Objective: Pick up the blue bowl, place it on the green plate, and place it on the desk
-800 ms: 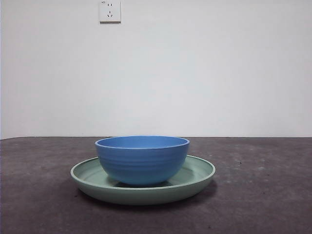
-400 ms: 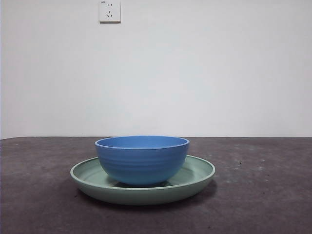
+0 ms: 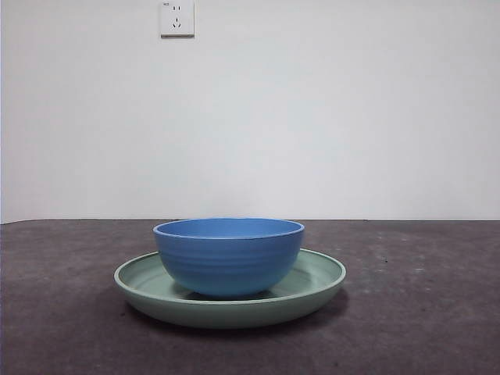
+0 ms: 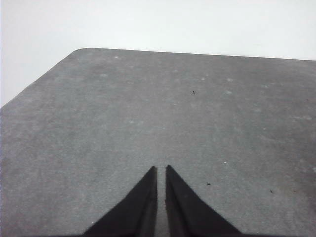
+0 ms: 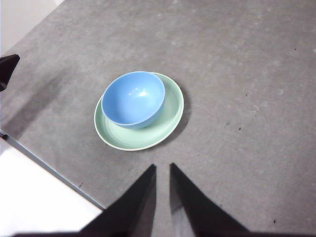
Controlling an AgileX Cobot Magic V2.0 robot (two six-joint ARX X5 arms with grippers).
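The blue bowl [image 3: 228, 258] stands upright inside the green plate [image 3: 316, 287], which rests on the dark desk [image 3: 422, 320]. In the right wrist view the bowl [image 5: 132, 98] sits a little off-centre on the plate [image 5: 165, 123]. My right gripper [image 5: 162, 167] hangs high above the desk, well back from the plate, jaws shut and empty. My left gripper [image 4: 160, 168] is shut and empty over bare desk [image 4: 197, 113], with neither bowl nor plate in its view. No gripper shows in the front view.
A white wall with a socket [image 3: 176, 17] stands behind the desk. The desk's edge [image 5: 49, 168] runs close to the plate in the right wrist view. A black object [image 5: 7, 69] juts in beside that edge.
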